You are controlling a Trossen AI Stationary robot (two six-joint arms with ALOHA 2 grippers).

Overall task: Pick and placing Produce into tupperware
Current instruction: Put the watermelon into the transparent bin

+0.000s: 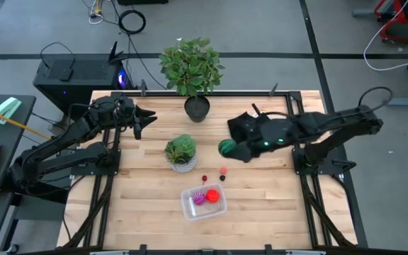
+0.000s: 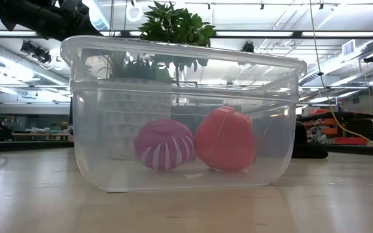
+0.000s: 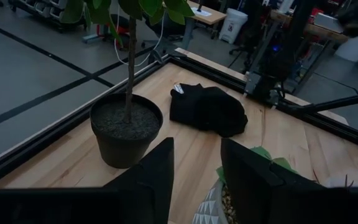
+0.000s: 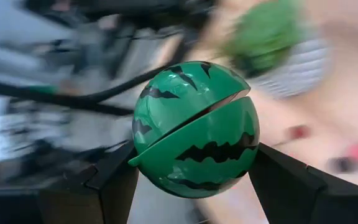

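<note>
Watermelon-striped ball [image 4: 194, 127], glossy green with jagged dark markings and a seam splitting it into two halves, sat clamped between the right gripper's [image 1: 234, 149] two dark angular fingers [image 4: 114, 180], raised over the table between the small plant and the right arm's base. Clear plastic tupperware [image 2: 186, 116], rectangular with rounded corners and a thick rim, rested on the pale wooden planks [image 1: 140, 205] near the front edge. Inside it lay a purple ribbed piece with white stripes [image 2: 164, 145] touching a smooth red round one [image 2: 225, 139]. Two tiny red pieces [image 1: 223, 171] lay on the wood just behind the tub. The left gripper [image 1: 146, 117] hung partly open and held nothing, near a dark round pot [image 3: 127, 129] of gritty soil with a thin stem. A crumpled black cloth [image 3: 207, 109] lay beyond it
</note>
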